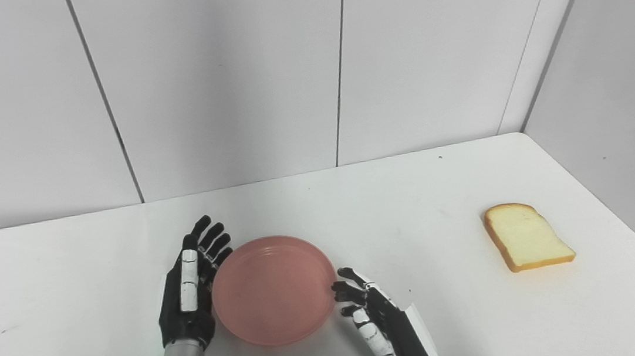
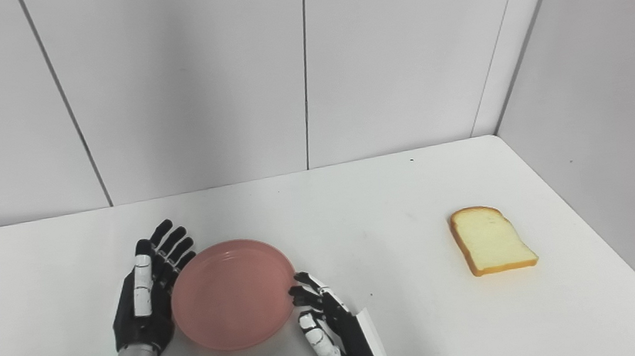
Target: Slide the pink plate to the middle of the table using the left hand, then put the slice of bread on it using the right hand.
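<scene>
A round pink plate [image 1: 273, 289] lies flat on the white table [image 1: 391, 205], near its front and a little left of centre. My left hand [image 1: 190, 283] stands on edge against the plate's left rim, open, fingers straight and pointing away from me. My right hand [image 1: 370, 314] rests just off the plate's right rim, fingers apart and slightly curled, holding nothing. A slice of bread [image 1: 527, 235] with a tan crust lies flat far to the right, well apart from both hands.
White wall panels close off the back and the right side of the table. The table's right edge runs close to the bread. Bare tabletop lies between the plate and the bread [image 2: 492, 239].
</scene>
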You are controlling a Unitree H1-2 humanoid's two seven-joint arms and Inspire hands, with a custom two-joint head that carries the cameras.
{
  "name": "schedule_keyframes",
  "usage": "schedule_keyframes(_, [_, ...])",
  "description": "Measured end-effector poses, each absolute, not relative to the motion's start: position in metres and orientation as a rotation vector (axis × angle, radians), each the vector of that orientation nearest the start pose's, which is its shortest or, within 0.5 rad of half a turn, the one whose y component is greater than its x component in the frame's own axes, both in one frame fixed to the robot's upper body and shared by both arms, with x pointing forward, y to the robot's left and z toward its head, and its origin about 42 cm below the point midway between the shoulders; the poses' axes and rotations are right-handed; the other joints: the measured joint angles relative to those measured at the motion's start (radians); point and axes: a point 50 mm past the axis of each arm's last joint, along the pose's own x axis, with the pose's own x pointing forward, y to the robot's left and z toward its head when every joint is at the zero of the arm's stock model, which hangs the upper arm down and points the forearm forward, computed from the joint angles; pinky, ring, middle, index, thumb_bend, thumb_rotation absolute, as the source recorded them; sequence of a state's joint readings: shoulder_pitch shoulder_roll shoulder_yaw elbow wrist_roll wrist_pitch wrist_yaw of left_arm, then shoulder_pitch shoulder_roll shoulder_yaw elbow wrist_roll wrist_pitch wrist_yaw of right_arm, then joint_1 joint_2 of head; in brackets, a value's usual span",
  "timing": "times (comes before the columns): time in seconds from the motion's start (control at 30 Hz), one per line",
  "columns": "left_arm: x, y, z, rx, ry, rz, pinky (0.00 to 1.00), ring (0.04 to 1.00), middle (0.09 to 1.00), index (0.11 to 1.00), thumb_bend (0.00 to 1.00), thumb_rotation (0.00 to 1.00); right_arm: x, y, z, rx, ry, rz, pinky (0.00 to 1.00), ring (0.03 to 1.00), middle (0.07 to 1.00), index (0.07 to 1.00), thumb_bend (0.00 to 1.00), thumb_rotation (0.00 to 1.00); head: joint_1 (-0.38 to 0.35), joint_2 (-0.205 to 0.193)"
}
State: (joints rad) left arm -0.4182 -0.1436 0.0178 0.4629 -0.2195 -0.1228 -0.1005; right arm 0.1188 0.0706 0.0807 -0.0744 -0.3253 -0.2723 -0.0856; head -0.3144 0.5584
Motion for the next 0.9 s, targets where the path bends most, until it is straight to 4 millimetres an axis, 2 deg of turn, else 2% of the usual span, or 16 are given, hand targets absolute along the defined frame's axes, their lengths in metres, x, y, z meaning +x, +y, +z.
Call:
schedule_keyframes(0.07, [0.403, 0.111, 0.120, -0.341, -0.056, -0.220, 0.84, 0.845, 0.835, 0.834, 0.77, 0.81, 0.243, -0.171, 0.108, -0.293, -0.263, -0.036, 0.78, 0.839, 0.870, 0.864, 0.67, 0.98, -0.005, -0.002])
schedule_keyframes(0.1, [0.403, 0.112, 0.120, -0.341, -0.056, -0.220, 0.85, 0.848, 0.834, 0.837, 0.77, 0.80, 0.243, -0.171, 0.108, -0.316, -0.269, -0.048, 0.82, 0.876, 0.893, 0.868, 0.69, 0.92, -0.008, -0.005])
schedule_keyframes(0.23, [0.403, 0.113, 0.120, -0.344, -0.052, -0.226, 0.86, 0.849, 0.830, 0.839, 0.76, 0.80, 0.243, -0.173, 0.111, -0.516, -0.320, -0.101, 0.89, 0.940, 0.951, 0.902, 0.73, 0.84, -0.006, -0.008])
schedule_keyframes(0.47, [0.404, 0.116, 0.118, -0.348, -0.049, -0.227, 0.86, 0.849, 0.832, 0.834, 0.75, 0.81, 0.247, -0.197, 0.124, -0.628, -0.272, -0.253, 0.98, 0.986, 0.998, 0.949, 0.75, 0.84, -0.009, -0.014])
schedule_keyframes(0.5, [0.405, 0.117, 0.118, -0.348, -0.049, -0.225, 0.86, 0.851, 0.834, 0.835, 0.75, 0.81, 0.249, -0.199, 0.128, -0.641, -0.277, -0.270, 0.99, 0.993, 0.999, 0.955, 0.75, 0.81, -0.009, -0.018])
schedule_keyframes(0.63, [0.407, 0.117, 0.118, -0.349, -0.048, -0.231, 0.86, 0.848, 0.836, 0.843, 0.75, 0.81, 0.260, -0.206, 0.144, -0.694, -0.272, -0.336, 1.00, 1.000, 1.000, 0.972, 0.77, 0.72, -0.006, -0.023])
schedule_keyframes(0.8, [0.409, 0.117, 0.118, -0.351, -0.047, -0.235, 0.85, 0.857, 0.840, 0.856, 0.76, 0.82, 0.286, -0.226, 0.161, -0.818, -0.186, -0.453, 1.00, 1.000, 1.000, 0.999, 0.86, 0.69, -0.009, -0.026])
schedule_keyframes(0.9, [0.409, 0.117, 0.118, -0.353, -0.049, -0.237, 0.86, 0.859, 0.841, 0.858, 0.76, 0.83, 0.303, -0.243, 0.175, -0.864, -0.133, -0.522, 1.00, 1.000, 1.000, 1.000, 0.87, 0.67, -0.009, -0.028])
